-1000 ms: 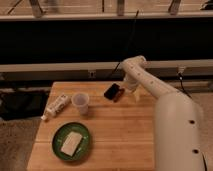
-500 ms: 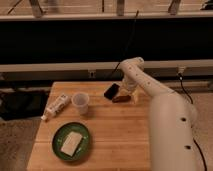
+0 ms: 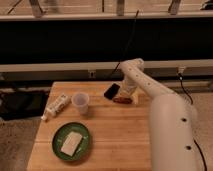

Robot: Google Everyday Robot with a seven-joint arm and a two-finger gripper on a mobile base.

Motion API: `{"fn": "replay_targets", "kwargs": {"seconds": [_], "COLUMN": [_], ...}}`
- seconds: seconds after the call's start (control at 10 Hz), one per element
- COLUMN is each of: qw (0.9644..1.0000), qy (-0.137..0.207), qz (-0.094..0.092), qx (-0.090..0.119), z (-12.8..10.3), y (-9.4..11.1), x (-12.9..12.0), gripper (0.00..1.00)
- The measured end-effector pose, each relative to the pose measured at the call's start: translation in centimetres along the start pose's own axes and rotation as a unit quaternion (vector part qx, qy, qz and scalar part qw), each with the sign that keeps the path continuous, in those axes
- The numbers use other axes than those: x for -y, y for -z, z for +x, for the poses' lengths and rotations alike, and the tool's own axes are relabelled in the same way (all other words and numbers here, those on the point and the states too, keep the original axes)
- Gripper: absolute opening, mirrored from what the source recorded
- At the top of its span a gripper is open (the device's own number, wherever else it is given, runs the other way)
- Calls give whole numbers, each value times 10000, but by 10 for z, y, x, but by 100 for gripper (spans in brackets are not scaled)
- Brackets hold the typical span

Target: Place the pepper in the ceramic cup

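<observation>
Right of cup (image 3: 80, 102) — pepper (image 3: 122, 100) lying left-right; gripper (image 3: 128, 94) over it, grip unclear.

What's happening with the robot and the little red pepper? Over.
Gripper down at small slim red pepper, far side of wooden table. Pepper not yet in plain whitish ceramic cup. Black flat rounded object close beside pepper.

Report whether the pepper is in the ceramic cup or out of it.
Out. The pepper lies on the table, right of the ceramic cup, with the gripper close over it.
</observation>
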Motion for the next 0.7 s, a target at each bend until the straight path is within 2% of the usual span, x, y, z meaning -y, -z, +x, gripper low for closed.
{"fn": "replay_targets", "kwargs": {"seconds": [0.3, 0.7], "qw": [9998, 9993], "qy": [-160, -299], "qz": [145, 245], "qx": [-34, -17], "z": [-10, -25], "y": [13, 6], "x": [-10, -10], "gripper": [80, 80]}}
